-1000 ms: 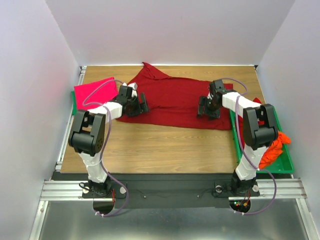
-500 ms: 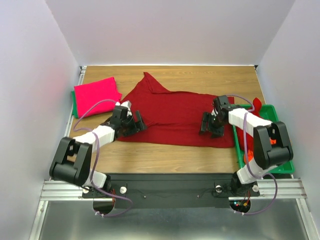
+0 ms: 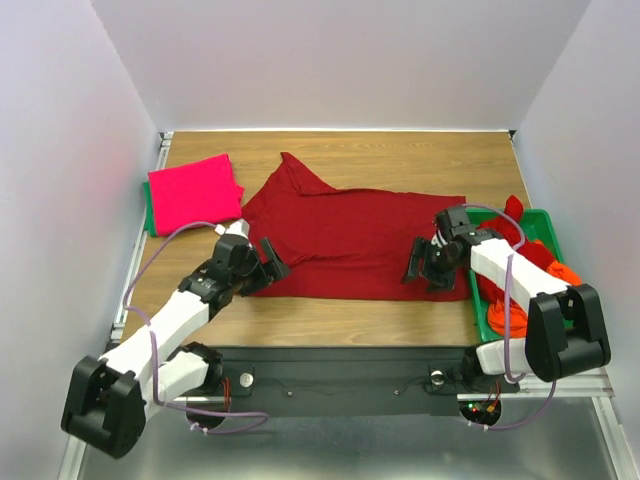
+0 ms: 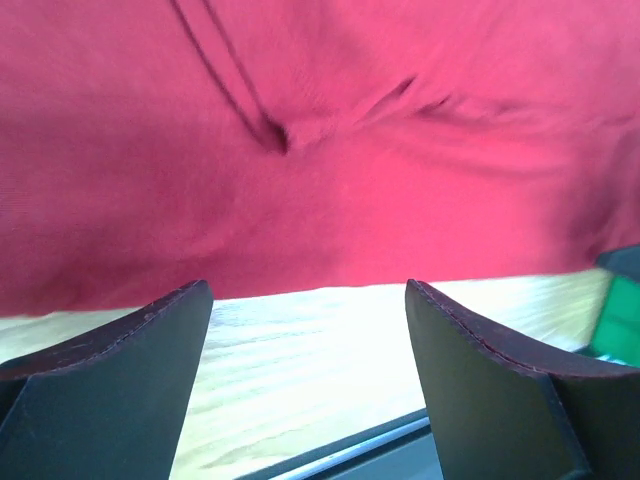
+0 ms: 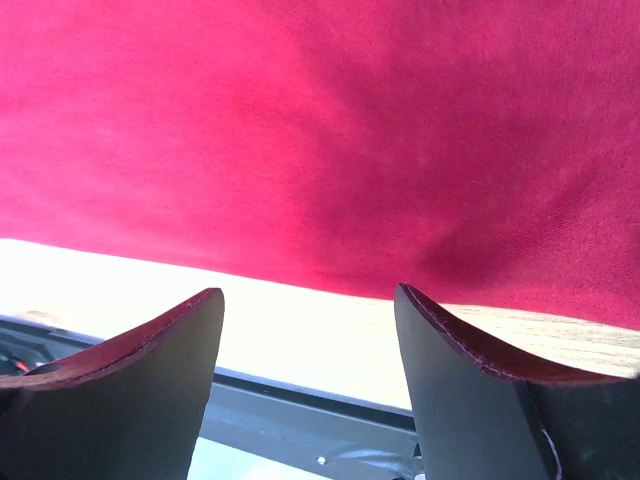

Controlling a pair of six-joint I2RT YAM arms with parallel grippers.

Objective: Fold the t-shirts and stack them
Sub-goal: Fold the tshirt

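A dark red t-shirt (image 3: 350, 230) lies spread flat across the middle of the wooden table (image 3: 330, 318), one sleeve pointing to the back left. A folded pink t-shirt (image 3: 193, 190) rests at the far left. My left gripper (image 3: 268, 262) stands open at the red shirt's near-left hem. My right gripper (image 3: 425, 262) stands open at its near-right hem. Both wrist views show the red shirt (image 4: 320, 150) (image 5: 350, 130) just past the fingertips and bare wood between the fingers. Whether the fingertips touch the cloth I cannot tell.
A green tray (image 3: 478, 295) at the right edge holds crumpled orange and red shirts (image 3: 565, 272). A folded green t-shirt shows under the pink shirt. The table's near edge with its metal rail (image 5: 300, 400) lies close below both grippers.
Both arms have drawn back toward the near edge. The dark red shirt has shifted nearer with them and lies flatter. Both grippers stayed open.
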